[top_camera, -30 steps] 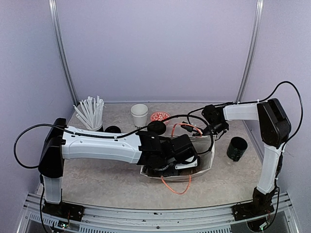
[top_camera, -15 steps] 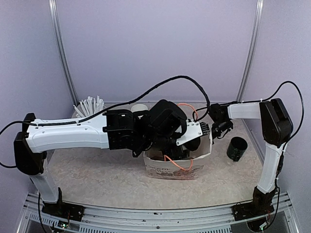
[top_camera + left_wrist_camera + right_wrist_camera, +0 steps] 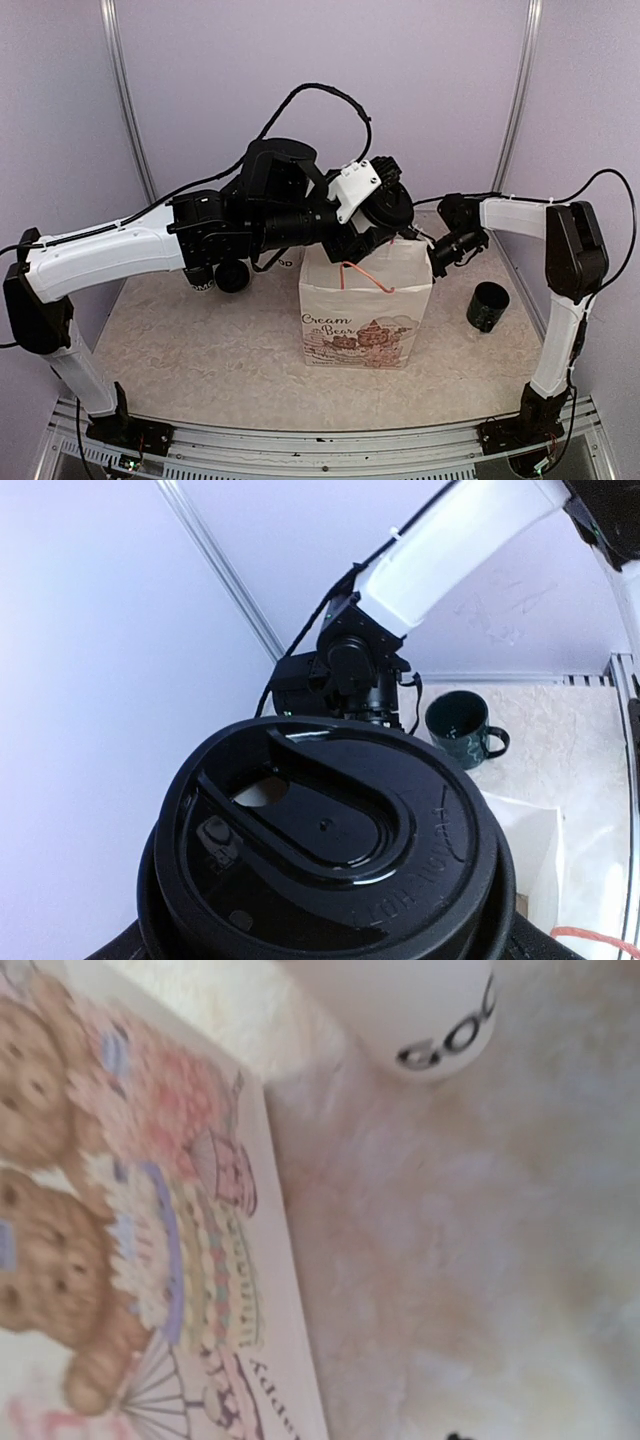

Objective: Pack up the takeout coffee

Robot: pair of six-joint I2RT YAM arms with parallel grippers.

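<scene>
Jaws of the left gripper (image 3: 383,222): set wide apart and clamped on a white paper cup with a round black plastic lid (image 3: 390,206). The cup is held clear of the table (image 3: 200,350), upper centre of the overhead frame, just above the open mouth of the bag. Only the lid shows; the cup body is hidden by the fingers. In the left wrist view the lid (image 3: 330,850) fills the lower half of the frame, glossy, with a raised oval rim and a sip hole.

Jaws of the right gripper (image 3: 447,248): cannot tell whether apart or together. The gripper sits at the upper right corner of the bag, right of centre in the overhead frame; its fingers do not show in its own wrist view.

Item: white paper bag printed with bears and cakes (image 3: 365,320), upright at centre of the overhead frame, top open. Its printed face fills the left side of the right wrist view (image 3: 130,1210).

Item: orange cord handle (image 3: 365,275), looped over the bag's near top edge.

Item: second white paper cup with black lettering near its base (image 3: 430,1010), top edge of the right wrist view, near the bag. Its top is out of frame.

Item: round black lid (image 3: 232,277), on the table, left of the bag, under the left arm.

Item: dark green mug (image 3: 487,305), on the table, right of the bag and apart from it.
</scene>
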